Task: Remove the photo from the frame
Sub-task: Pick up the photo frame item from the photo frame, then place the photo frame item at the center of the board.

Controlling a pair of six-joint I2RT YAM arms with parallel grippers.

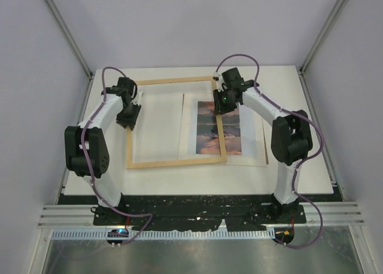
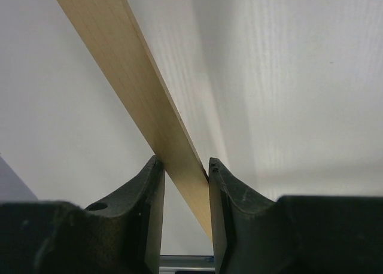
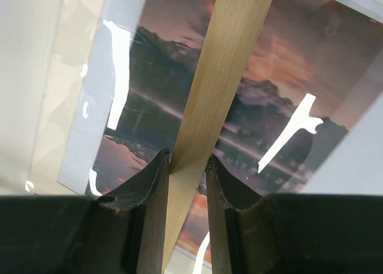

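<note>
Large rectangular frame [image 1: 176, 163] of thin light wood strips sits over the middle of the white tabletop [image 1: 287, 172], bare surface showing through its left part. Left gripper [image 2: 182, 166]: jaws narrow, pinching the frame's left strip. Right gripper [image 3: 188, 160]: same, clamped on the right strip near its middle. Glossy sunset-and-dark-mountains photo [image 1: 232, 133] with wide pale border lies flat toward the tabletop's right edge, right strip crossing over it. Can't tell if the strip touches the print.
</note>
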